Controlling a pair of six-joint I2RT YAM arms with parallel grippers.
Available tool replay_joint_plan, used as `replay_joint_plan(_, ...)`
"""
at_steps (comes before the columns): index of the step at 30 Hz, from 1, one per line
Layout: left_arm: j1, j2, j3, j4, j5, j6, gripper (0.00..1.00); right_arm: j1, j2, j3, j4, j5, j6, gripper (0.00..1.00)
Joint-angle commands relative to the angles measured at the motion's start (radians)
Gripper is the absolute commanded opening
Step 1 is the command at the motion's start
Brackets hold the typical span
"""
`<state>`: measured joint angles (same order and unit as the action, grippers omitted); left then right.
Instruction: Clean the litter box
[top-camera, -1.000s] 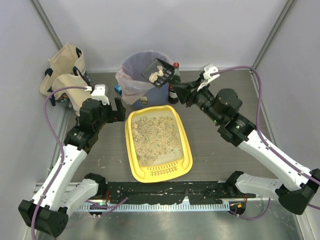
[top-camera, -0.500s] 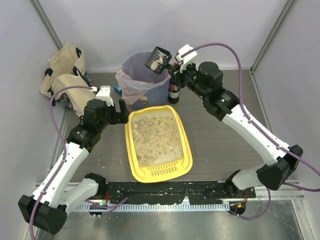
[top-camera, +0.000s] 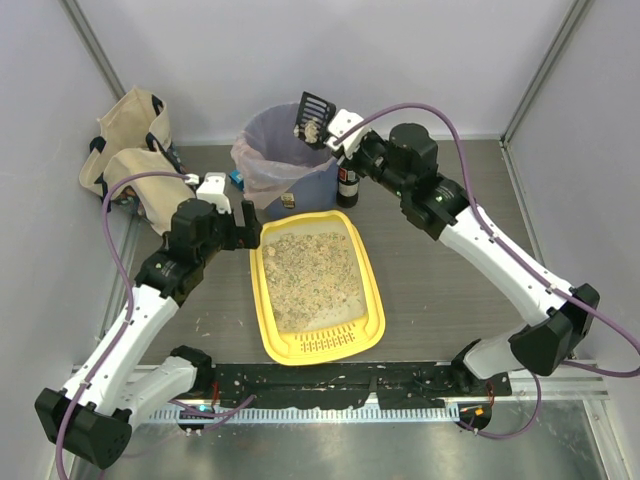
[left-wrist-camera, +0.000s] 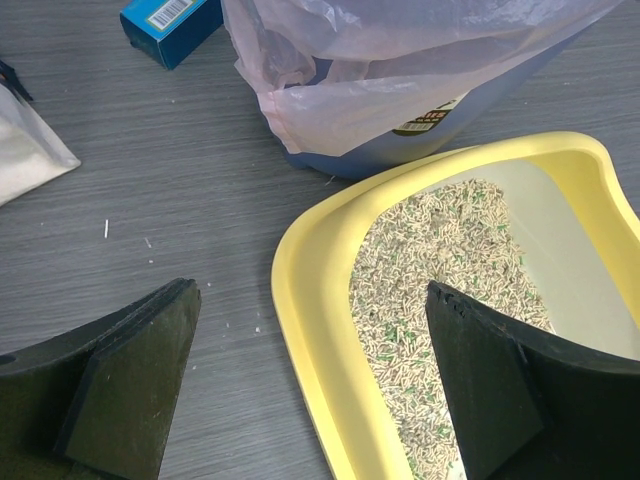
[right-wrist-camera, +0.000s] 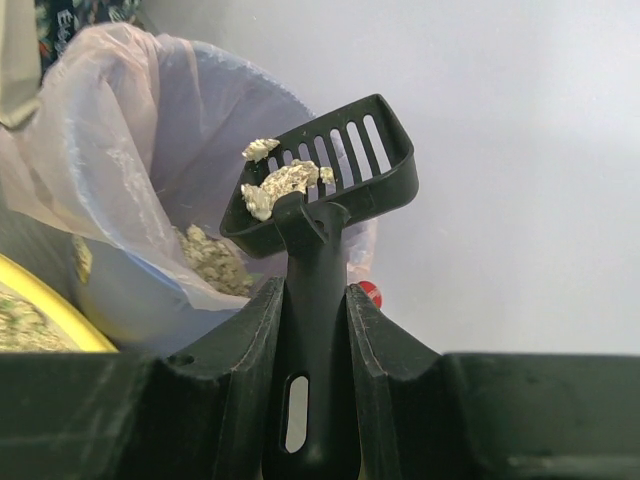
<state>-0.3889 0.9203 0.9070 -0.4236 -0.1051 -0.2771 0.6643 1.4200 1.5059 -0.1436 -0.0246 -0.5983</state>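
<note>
The yellow litter box lies mid-table with beige-grey granules and a slotted grille at its near end; its far corner shows in the left wrist view. My right gripper is shut on the handle of a black slotted scoop, tilted above the blue bin with clumps in it. More clumps lie inside the bin's liner. My left gripper is open and empty, low over the box's far left rim.
A dark bottle with a red cap stands right of the bin. A small blue box lies left of the bin. Beige bags sit at the far left. Grey walls enclose the table.
My right arm has carried the scoop farther back over the bin and tilted it steeper. My left gripper has edged right towards the box's corner.
</note>
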Motion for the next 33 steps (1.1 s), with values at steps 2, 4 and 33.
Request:
replay_joint_plan(2, -0.01, -0.015, 0.033, 0.02, -0.008, 0.013, 1.0, 0.006, 0.042, 0.036, 0.058, 0.02, -0.237, 0.01)
replay_joint_plan(4, -0.011, -0.011, 0.033, 0.02, -0.01, 0.013, 1.0, 0.012, 0.049, 0.027, 0.076, 0.02, -0.282, 0.01)
replay_joint_plan(33, -0.024, -0.009, 0.033, 0.019, -0.013, 0.018, 1.0, 0.208, -0.004, -0.375, 0.644, 0.301, -1.032, 0.01)
